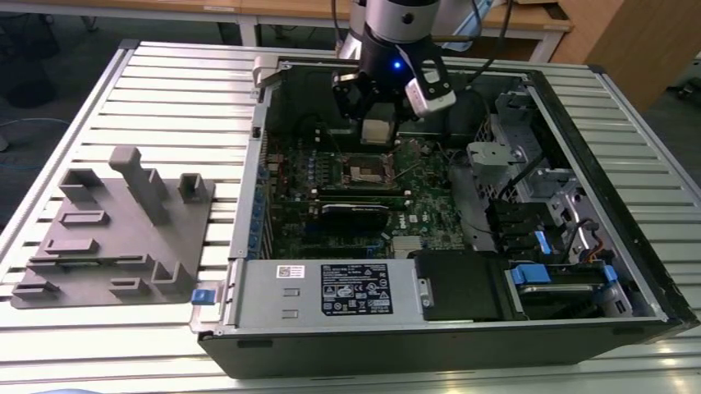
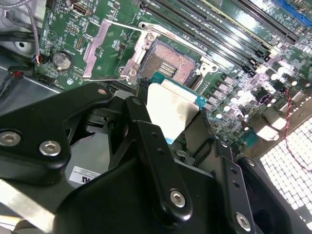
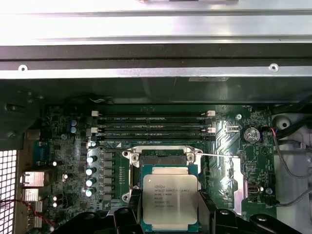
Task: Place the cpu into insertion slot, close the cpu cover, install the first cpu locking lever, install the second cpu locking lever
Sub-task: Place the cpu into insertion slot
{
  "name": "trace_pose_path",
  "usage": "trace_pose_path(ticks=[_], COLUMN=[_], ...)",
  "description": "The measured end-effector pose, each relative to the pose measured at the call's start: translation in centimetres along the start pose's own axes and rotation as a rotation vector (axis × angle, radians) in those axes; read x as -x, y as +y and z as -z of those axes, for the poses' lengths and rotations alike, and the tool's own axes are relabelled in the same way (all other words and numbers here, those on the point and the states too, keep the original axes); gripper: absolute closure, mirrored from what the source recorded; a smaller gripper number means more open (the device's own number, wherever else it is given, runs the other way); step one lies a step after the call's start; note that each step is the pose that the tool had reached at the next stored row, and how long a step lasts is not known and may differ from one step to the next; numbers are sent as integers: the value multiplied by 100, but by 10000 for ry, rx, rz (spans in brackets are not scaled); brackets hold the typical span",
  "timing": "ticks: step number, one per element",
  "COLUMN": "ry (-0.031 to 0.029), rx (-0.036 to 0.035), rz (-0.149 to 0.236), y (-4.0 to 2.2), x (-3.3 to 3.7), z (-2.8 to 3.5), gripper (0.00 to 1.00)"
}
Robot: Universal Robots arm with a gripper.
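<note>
The jaws are clamped on the chip point(image 3: 169, 197), with a black finger point(image 3: 130, 214) against each of two opposite edges. Its grey metal top faces the first wrist camera. The gripper point(image 2: 170, 117) holds the chip over the socket point(image 2: 168, 63), clear of it and not yet seated. In the first wrist view the chip hides the nearer part of the socket, and the chip's own lower edge is cut off by the frame. How far the chip is tilted cannot be told.

The cover point(image 2: 105, 48) is swung open and lies back over the green board point(image 1: 432, 197) beside the socket. The locking levers are thin, but one can be made out.

In the exterior view the arm point(image 1: 400, 20) comes straight down into the open computer case point(image 1: 438, 349) near its far wall. The wrist points down, and the arm's upper part is cut off. The case lies on a slatted metal table point(image 1: 164, 90). A grey holder point(image 1: 110, 230) sits near the table's edge on the exterior view's left.
</note>
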State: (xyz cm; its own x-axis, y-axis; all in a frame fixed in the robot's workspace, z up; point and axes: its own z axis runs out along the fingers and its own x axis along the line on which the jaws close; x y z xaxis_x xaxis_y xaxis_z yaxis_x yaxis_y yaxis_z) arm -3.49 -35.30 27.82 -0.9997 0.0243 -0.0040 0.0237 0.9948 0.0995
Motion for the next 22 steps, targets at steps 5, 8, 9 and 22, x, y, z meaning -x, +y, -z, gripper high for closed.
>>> trace_pose_path(ticks=[5, 8, 9, 22], ry=[0, 1, 2, 2], rx=[-3, -3, -3, -22], rz=[4, 11, 14, 28], y=[-6, -10, -11, -30], x=[-1, -3, -5, -25], z=[-65, -99, -110, -294], gripper=[46, 46, 46, 46])
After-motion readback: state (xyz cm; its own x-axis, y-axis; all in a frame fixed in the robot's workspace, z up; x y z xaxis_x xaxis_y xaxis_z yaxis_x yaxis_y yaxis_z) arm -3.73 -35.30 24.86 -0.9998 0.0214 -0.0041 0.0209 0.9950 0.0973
